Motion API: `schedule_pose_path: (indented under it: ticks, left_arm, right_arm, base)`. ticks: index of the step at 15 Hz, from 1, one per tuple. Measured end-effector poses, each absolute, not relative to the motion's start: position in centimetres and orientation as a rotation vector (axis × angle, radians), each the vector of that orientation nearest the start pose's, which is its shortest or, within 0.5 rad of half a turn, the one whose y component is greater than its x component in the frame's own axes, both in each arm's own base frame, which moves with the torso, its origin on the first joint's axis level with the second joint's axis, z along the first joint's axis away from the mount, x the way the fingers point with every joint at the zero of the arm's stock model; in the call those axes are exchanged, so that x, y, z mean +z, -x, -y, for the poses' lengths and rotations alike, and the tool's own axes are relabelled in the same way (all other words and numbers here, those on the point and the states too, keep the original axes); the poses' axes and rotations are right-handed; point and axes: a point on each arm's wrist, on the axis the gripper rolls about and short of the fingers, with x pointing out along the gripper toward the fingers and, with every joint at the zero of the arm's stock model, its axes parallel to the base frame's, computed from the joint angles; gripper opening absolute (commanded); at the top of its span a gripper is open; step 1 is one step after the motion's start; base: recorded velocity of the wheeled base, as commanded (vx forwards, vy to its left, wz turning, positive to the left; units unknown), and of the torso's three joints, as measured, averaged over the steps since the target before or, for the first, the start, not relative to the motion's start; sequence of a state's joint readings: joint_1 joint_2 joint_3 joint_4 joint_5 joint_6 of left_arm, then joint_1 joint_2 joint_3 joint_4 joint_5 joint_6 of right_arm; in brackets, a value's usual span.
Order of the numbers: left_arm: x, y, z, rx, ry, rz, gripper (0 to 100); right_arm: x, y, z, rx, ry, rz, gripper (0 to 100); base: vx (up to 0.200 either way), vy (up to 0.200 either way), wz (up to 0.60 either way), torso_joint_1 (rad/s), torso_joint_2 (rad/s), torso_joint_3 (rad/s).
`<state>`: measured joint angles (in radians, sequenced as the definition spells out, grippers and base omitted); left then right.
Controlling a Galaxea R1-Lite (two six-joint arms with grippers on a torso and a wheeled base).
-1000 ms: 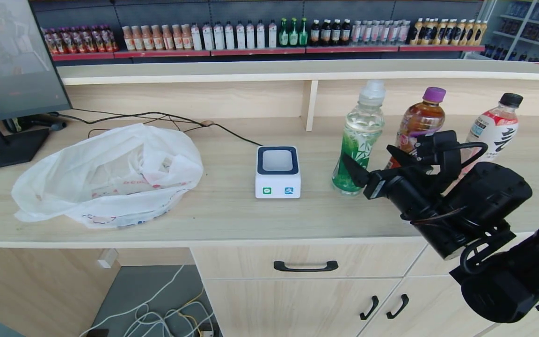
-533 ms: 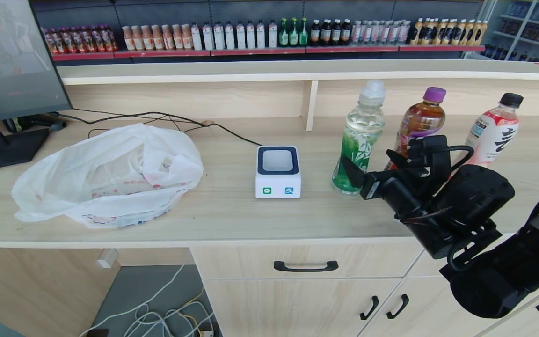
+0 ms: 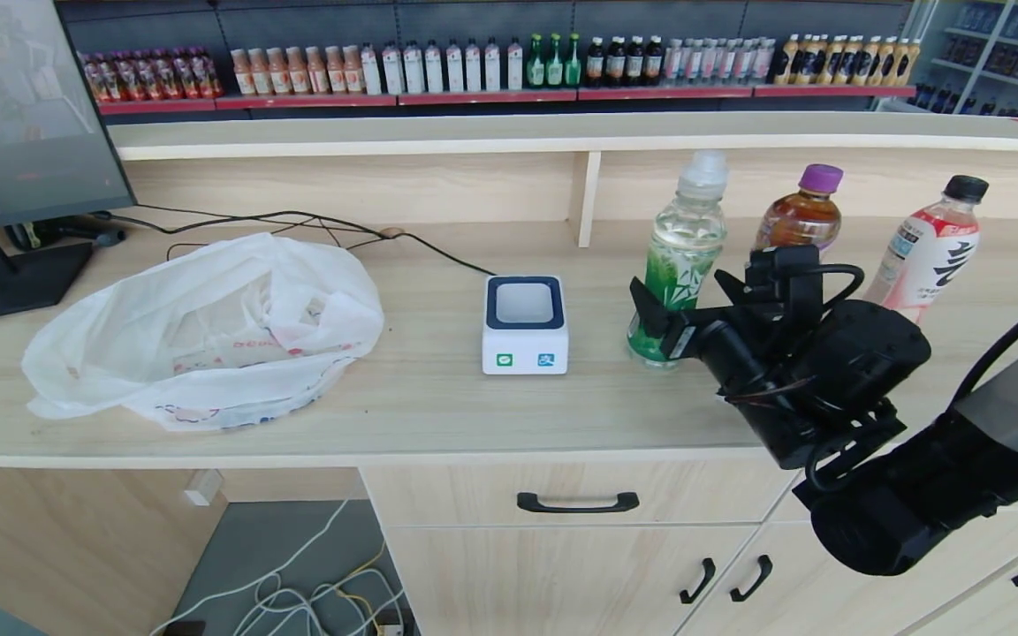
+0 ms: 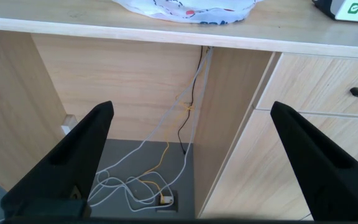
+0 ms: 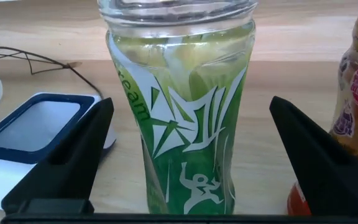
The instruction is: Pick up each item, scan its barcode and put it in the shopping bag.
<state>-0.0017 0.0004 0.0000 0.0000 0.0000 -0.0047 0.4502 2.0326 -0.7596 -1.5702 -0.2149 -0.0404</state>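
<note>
Right gripper (image 3: pixel 679 287) has advanced left toward the green-labelled bottle (image 3: pixel 684 231); jaws apart, facing its white-on-green figure graphics. Left gripper (image 4: pixel 191 106): jaws apart.

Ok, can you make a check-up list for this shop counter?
Surface: wooden counter.
Job's things: green-label bottle, purple-cap bottle, black-cap bottle upright on the right; scanner in the middle; shopping bag slumped on the left.
Clutter: nothing seen.
Grippers: right gripper, jaws open either side of the green-label bottle; left gripper, jaws open, below the countertop.
Cables: black cable behind the bag; loose wires on the floor.
Surroundings: monitor far left, drink shelves behind, drawers below.
</note>
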Motion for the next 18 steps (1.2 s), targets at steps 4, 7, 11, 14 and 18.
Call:
schedule_pose_path:
  ticks: [4, 7, 11, 14, 18]
  left_arm:
    - [7.5, 2.3, 0.0, -0.002, 0.005, 0.0, 100]
    - [7.5, 2.3, 0.0, -0.002, 0.005, 0.0, 100]
    - [7.5, 2.3, 0.0, -0.002, 0.006, 0.0, 100]
    - [7.5, 2.3, 0.0, -0.002, 0.005, 0.0, 100]
    - [7.5, 2.3, 0.0, -0.002, 0.006, 0.0, 100]
  right_arm:
    - [15.2, -33.0, -15.6, 0.234, -0.079, 0.297, 100]
    - [15.3, -33.5, -15.9, 0.236, -0.088, 0.311, 100]
    - [15.3, -34.1, -16.3, 0.235, -0.09, 0.325, 100]
    - [15.2, -34.3, -16.4, 0.236, -0.09, 0.324, 100]
    - [15.5, -34.6, -16.5, 0.236, -0.097, 0.34, 100]
  base:
    - [0.0, 0.0, 0.0, 0.0, 0.0, 0.0]
    - [0.0, 0.0, 0.0, 0.0, 0.0, 0.0]
    - [0.0, 0.0, 0.0, 0.0, 0.0, 0.0]
    - [0.0, 0.0, 0.0, 0.0, 0.0, 0.0]
    - [0.0, 0.0, 0.0, 0.0, 0.0, 0.0]
